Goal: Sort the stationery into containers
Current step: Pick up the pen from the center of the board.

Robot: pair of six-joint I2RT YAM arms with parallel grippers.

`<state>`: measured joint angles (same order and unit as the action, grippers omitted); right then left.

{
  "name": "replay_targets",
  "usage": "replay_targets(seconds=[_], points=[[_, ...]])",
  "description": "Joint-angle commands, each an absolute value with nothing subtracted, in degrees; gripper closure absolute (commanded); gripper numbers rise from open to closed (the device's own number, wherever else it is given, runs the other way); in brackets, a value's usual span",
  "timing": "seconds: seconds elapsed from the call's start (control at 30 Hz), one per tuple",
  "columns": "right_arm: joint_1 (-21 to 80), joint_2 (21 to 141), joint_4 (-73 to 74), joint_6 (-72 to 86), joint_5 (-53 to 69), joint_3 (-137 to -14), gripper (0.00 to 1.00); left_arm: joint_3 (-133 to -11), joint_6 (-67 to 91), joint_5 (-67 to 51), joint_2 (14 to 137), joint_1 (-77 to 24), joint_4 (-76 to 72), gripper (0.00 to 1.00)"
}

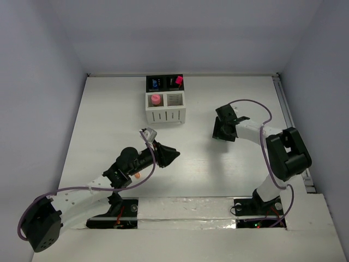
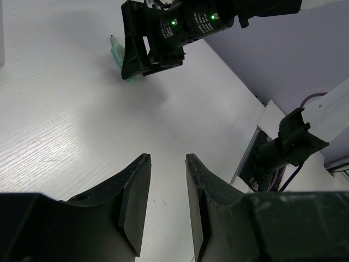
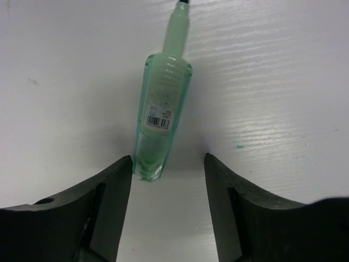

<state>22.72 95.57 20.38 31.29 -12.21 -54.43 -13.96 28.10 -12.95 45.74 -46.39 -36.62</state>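
Here, right hand [image 3: 168,158] spread apart, pale green pen [image 3: 160,117] lying flat, butt end just inside the gap.

Table [image 1: 109,109]: white, wood-grained, lying under the left fingers [image 2: 133,207].
Walls [image 1: 185,33]: 3, pale grey, plain, beyond and to either side of the fingers.
Light: soft, with a faint sheen on the tabletop ahead of the fingers.

Barcode label [image 3: 158,121] on green pen [image 3: 162,87]; print illegible
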Motion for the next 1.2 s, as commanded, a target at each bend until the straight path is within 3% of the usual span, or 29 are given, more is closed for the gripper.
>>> replay_targets(seconds=[0.0, 0.13, 0.3, 0.33, 0.47, 0.57, 0.73, 0.9, 1.17], points=[[23.99, 99.22, 23.29, 31.99, -16.52, -55.63, 0.40, -15.82, 27.86, -12.39, 45.61, -46.49, -39.73, 0.71], [25.31, 101.07, 23.55, 32.96, -18.81, -55.72, 0.57, -16.43, 28.30, -10.73, 46.49, -46.49, -37.89, 0.72], [25.93, 100.46, 23.38, 33.31, -18.72, -55.72, 0.76, -19.16, 31.81, -0.27, 50.62, -46.49, -29.63, 0.77], [26.45, 100.11, 23.38, 33.40, -18.63, -55.72, 0.84, -20.20, 32.86, 1.65, 52.37, -46.49, -27.79, 0.78], [26.46, 95.99, 23.55, 33.31, -14.52, -55.81, 0.94, -22.15, 34.19, 1.34, 55.71, -46.49, -26.45, 0.81], [26.46, 89.23, 22.94, 32.70, -5.91, -55.99, 0.96, -21.54, 33.58, -2.96, 56.51, -46.49, -29.61, 0.80], [26.46, 80.25, 25.30, 30.51, 11.32, -58.53, 0.97, -19.78, 34.63, -4.57, 56.42, -46.49, -34.09, 0.68], [26.46, 79.45, 29.00, 29.36, 20.20, -60.47, 1.00, -19.60, 34.28, -3.69, 57.48, -47.02, -35.77, 0.58], [26.46, 81.66, 31.30, 27.50, 28.30, -62.94, 1.00, -18.81, 35.50, -4.22, 60.90, -48.25, -41.31, 0.57]])
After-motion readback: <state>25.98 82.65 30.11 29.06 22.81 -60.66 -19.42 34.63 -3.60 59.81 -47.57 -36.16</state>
